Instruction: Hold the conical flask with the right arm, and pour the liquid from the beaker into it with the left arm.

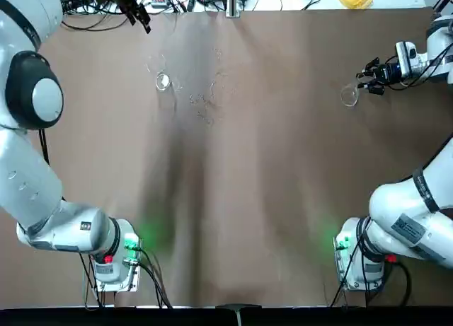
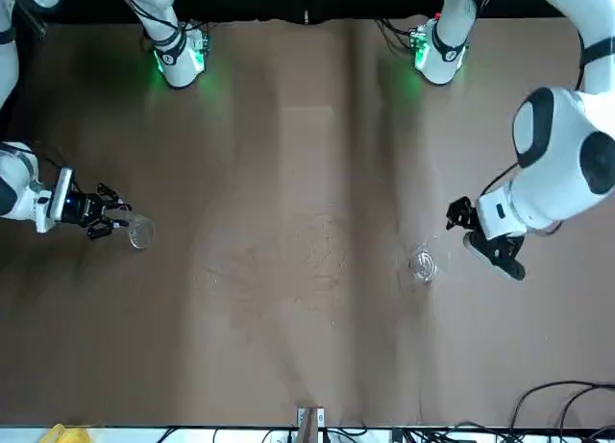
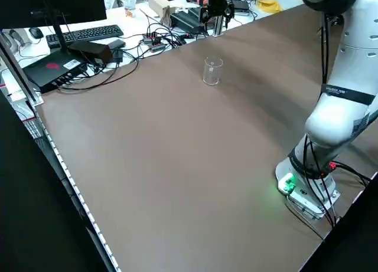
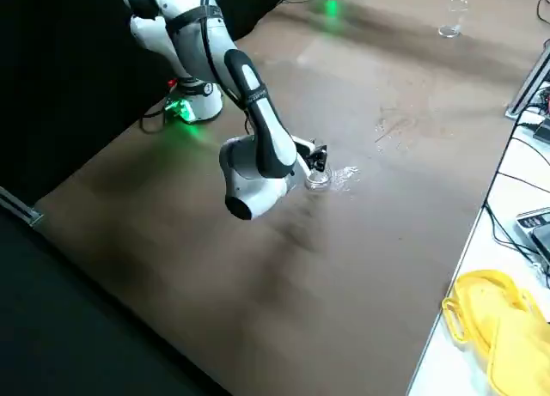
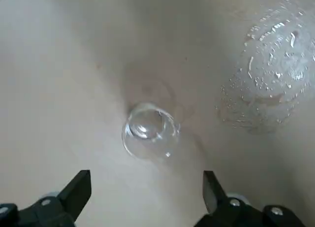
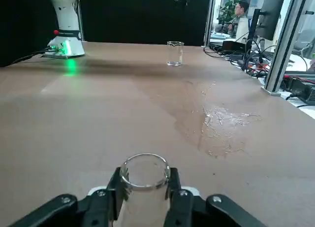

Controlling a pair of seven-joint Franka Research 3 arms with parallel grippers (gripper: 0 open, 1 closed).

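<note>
The right end effector (image 1: pixel 362 80) sat at the right edge of the top view, low over the brown bench (image 1: pixel 269 199), with the conical flask (image 1: pixel 349 95) just at its fingertips. In the right wrist view the flask's neck stood upright between the two fingers (image 6: pixel 107 201), which pressed against the glass on either side, so the right end effector (image 6: pixel 143 200) was clenched around the conical flask (image 6: pixel 144 185). In the front view this pair lay at the left edge of the frame, the flask (image 2: pixel 140 233) resting on the bench beside the black fingers of the right end effector (image 2: pixel 113 218).

The beaker (image 1: pixel 163 81) stood upright on the bench in the upper left part of the top view, well apart from the flask. The left end effector (image 2: pixel 454 224) hung near it in the front view, right of centre, with the beaker (image 2: pixel 424 263) just beside and below it in the frame. The left wrist view looked down on the beaker (image 5: pixel 149 130), which lay beyond the two fingertips (image 5: pixel 78 187); these were spread wide with nothing between them, so the left end effector (image 5: pixel 146 185) was released.

A patch of spilled droplets (image 1: pixel 207 100) glistened on the bench near the upper middle of the top view, between the two vessels and nearer the beaker. A person (image 6: pixel 242 9) sat in the background at the upper right of the right wrist view.
</note>
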